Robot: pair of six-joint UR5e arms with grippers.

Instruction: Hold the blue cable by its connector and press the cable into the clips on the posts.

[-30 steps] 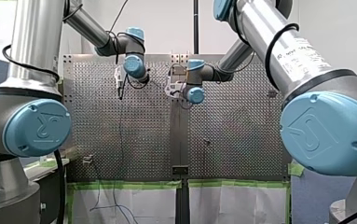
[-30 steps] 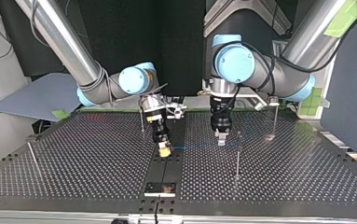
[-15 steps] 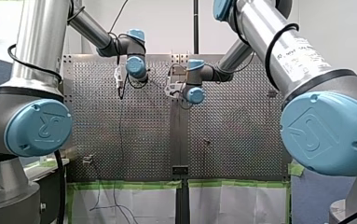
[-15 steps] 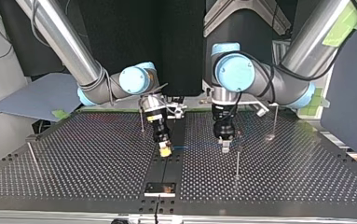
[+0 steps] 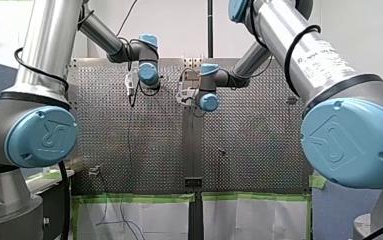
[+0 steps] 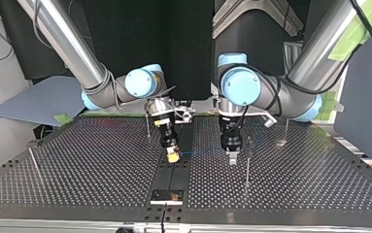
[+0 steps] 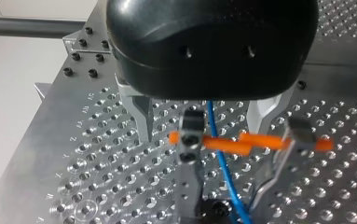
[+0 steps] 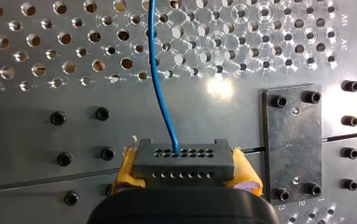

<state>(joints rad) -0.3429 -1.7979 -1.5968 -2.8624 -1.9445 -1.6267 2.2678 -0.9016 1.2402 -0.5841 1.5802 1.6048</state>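
right gripper (image 8: 185, 171) clamped tight on the dark connector (image 8: 184, 157), 2 yellow pads (image 8: 127, 168) squeezing its sides. the blue cable (image 8: 160, 79) runs out of the connector's face and away over the perforated table (image 8: 36, 121). over to the left gripper (image 7: 203, 127): 2 metal fingers (image 7: 141, 114) spread wide, gripping nothing, cable passing between them (just beside 1 post (image 7: 188, 182) and its clip (image 7: 191, 133)). in the top view both grippers hang near the table's middle, apart.

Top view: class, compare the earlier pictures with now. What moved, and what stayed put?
My left arm carried its jaws lower in the view, to just beside a post. My right arm stayed, its jaws shut on the connector.
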